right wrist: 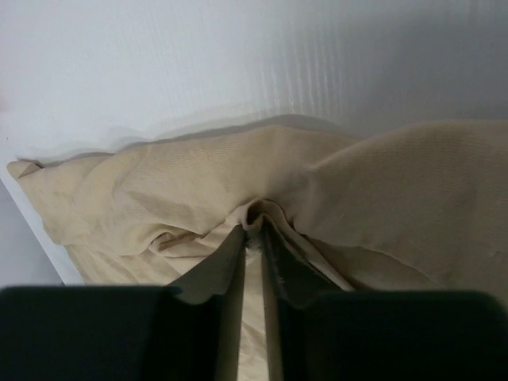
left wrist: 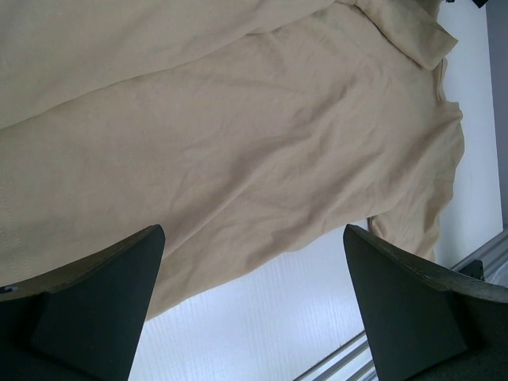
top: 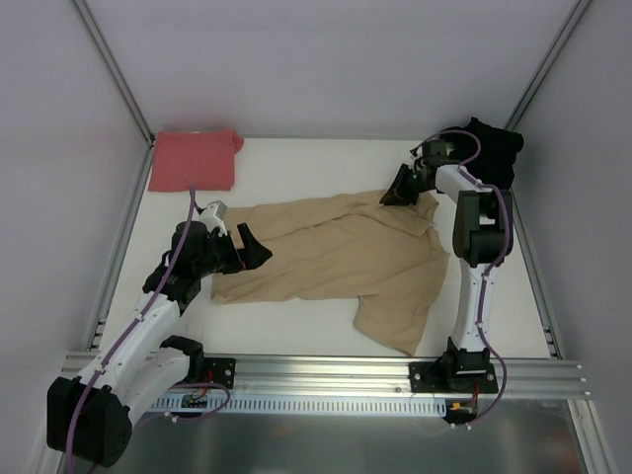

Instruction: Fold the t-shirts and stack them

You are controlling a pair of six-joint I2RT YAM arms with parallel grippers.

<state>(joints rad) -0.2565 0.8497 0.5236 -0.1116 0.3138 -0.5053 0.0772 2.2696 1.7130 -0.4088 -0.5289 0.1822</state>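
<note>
The tan-beige t-shirt point(top: 346, 257) lies spread and rumpled across the middle of the table. My right gripper point(top: 398, 193) is shut on a pinched fold at its far edge, which bunches up between the fingertips in the right wrist view point(right wrist: 255, 230). My left gripper point(top: 255, 249) is open and empty, hovering over the shirt's left part; in the left wrist view point(left wrist: 252, 262) its two fingers stand wide apart over the shirt's near hem point(left wrist: 238, 159). The salmon-red t-shirt point(top: 194, 158) lies folded at the far left corner. The black t-shirt point(top: 494, 148) lies bunched at the far right corner.
White enclosure walls surround the table point(top: 306, 336). A metal rail point(top: 326, 373) runs along the near edge and carries both arm bases. The right arm's upright links point(top: 479, 232) stand beside the shirt's right sleeve.
</note>
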